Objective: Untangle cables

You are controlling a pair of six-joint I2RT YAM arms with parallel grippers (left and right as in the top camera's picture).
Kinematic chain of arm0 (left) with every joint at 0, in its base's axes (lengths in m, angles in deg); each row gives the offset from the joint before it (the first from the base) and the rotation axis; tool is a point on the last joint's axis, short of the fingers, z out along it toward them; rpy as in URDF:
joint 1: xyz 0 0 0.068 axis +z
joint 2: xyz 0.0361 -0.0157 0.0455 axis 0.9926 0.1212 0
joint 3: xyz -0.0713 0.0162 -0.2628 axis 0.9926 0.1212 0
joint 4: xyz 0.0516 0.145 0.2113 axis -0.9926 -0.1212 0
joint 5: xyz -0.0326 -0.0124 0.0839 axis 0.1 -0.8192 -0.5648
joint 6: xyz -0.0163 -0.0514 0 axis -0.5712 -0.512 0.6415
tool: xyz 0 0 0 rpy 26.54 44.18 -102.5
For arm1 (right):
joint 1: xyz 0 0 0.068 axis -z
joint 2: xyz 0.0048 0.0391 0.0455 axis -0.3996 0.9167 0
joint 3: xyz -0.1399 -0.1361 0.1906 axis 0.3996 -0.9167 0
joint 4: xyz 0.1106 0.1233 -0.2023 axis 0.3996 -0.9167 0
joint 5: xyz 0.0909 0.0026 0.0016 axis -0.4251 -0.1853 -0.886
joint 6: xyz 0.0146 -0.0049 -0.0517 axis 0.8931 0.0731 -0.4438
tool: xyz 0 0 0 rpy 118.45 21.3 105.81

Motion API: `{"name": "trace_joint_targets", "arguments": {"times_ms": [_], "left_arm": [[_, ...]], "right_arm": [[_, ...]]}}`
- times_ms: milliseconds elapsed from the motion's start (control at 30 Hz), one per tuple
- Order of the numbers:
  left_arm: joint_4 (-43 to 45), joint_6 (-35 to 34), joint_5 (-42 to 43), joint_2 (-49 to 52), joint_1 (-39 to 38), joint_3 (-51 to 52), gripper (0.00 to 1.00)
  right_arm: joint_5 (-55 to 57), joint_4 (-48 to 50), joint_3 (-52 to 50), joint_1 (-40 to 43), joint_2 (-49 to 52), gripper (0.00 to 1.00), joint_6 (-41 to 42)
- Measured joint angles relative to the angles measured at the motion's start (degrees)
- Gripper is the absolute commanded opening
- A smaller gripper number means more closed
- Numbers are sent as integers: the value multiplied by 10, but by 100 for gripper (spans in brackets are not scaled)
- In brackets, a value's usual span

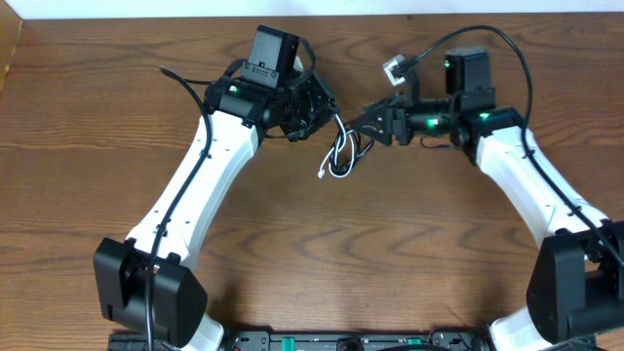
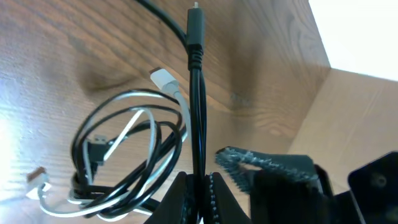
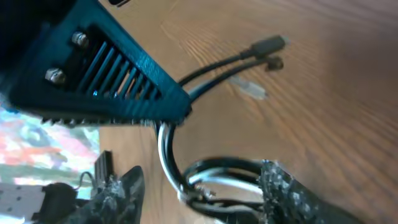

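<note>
The black cable [image 2: 198, 93] and the white cable [image 2: 171, 87] hang looped together in a tangle [image 1: 341, 154] above the wooden table between the two arms. My left gripper [image 2: 200, 190] is shut on the black cable just below its plug [image 2: 196, 25], which sticks up past the jaws. In the overhead view the left gripper [image 1: 330, 115] is just left of the tangle. My right gripper [image 3: 202, 190] is open, its two fingers on either side of the black and white loops [image 3: 214, 177]. In the overhead view the right gripper [image 1: 361, 125] is close beside the left one.
The left gripper's body [image 3: 93, 62] fills the upper left of the right wrist view. Loose plug ends [image 3: 267, 46] stick out in the air beyond it. The right arm's own thick wire with a white tag [image 1: 393, 68] arcs above. The table's far edge [image 1: 390, 12] is near.
</note>
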Motion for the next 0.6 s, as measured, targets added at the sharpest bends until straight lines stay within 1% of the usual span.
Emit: {"name": "trace_joint_targets", "arguments": {"times_ms": [133,167,200,267,433,600], "left_arm": [[0,-23,4,0,0,0,7],[0,-26,5,0,0,0,8],[0,-30,6,0,0,0,8],[0,-35,6,0,0,0,8],[0,-37,6,0,0,0,8],[1,-38,5,0,0,0,8]], "right_arm": [[35,2,0,-29,0,46,9],[43,2,0,-37,0,43,9],[50,2,0,-44,0,35,10],[67,3,0,-57,0,29,13],[101,10,0,-66,0,17,29],[108,20,0,-67,0,9,47]]}}
